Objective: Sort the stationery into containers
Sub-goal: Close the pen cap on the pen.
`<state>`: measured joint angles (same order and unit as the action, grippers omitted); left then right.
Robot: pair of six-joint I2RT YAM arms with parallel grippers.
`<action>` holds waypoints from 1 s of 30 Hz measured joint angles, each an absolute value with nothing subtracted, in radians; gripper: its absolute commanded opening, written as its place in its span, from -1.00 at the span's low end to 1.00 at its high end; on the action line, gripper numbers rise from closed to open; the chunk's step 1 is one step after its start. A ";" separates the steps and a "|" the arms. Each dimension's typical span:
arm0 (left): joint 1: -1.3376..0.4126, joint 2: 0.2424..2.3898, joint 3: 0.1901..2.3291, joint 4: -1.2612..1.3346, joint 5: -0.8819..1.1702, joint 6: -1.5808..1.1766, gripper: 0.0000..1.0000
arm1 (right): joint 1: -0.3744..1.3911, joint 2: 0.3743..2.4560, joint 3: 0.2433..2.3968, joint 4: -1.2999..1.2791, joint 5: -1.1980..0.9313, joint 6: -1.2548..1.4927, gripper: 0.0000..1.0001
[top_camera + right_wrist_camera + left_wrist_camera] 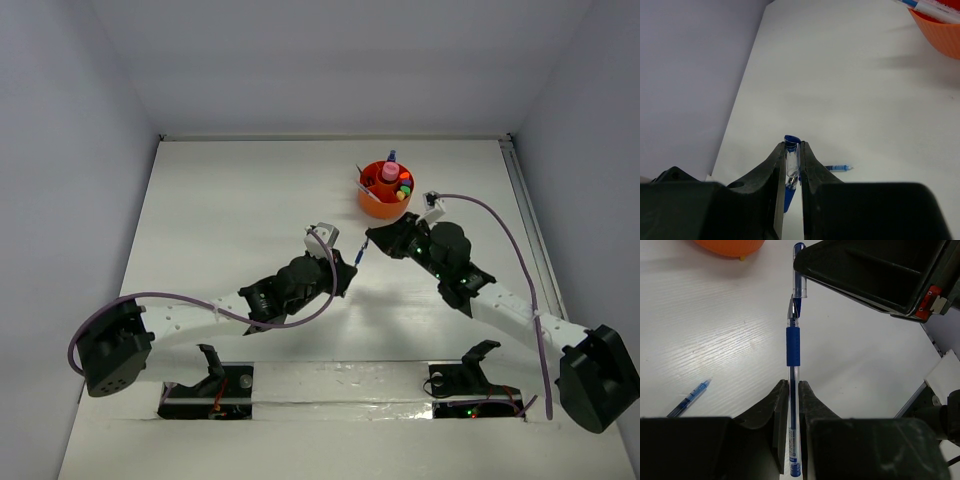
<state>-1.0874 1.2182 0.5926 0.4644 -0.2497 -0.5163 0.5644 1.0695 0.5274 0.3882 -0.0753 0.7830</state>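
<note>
Handling the blue pen asks for a gentle touch. I judge it light, stiff and thin, with a smooth clear barrel that can slip or turn between hard fingers. The blue rubber sleeve near the tip would give you a firmer place to hold.

Your left gripper is clenched on the rear part of the barrel, so the long front part stands free and may swing a little. Your right gripper is clenched on the clear pen cap, which sits just at the pen's tip. I cannot tell if the tip is already inside it.

The pen hangs in the air above the white table, between the two arms, near the orange tub but not over it. Both arms reach forward and inward with their wrists low, and their fingers point toward each other along one line. A second thin blue piece lies on the table beside.
</note>
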 measured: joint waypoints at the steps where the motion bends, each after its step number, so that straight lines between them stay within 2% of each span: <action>1: -1.087 1.218 0.593 0.465 -0.249 -0.516 -1.00 | 0.564 1.068 0.528 0.385 -0.075 0.783 -1.00; 30: -1.087 1.194 0.593 0.467 -0.243 -0.517 -1.00 | 0.564 1.030 0.535 0.344 -0.061 0.779 -1.00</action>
<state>-1.0874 1.1938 0.5926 0.4671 -0.2428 -0.5167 0.5644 1.0302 0.5350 0.3439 -0.0608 0.7792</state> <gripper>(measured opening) 0.068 0.182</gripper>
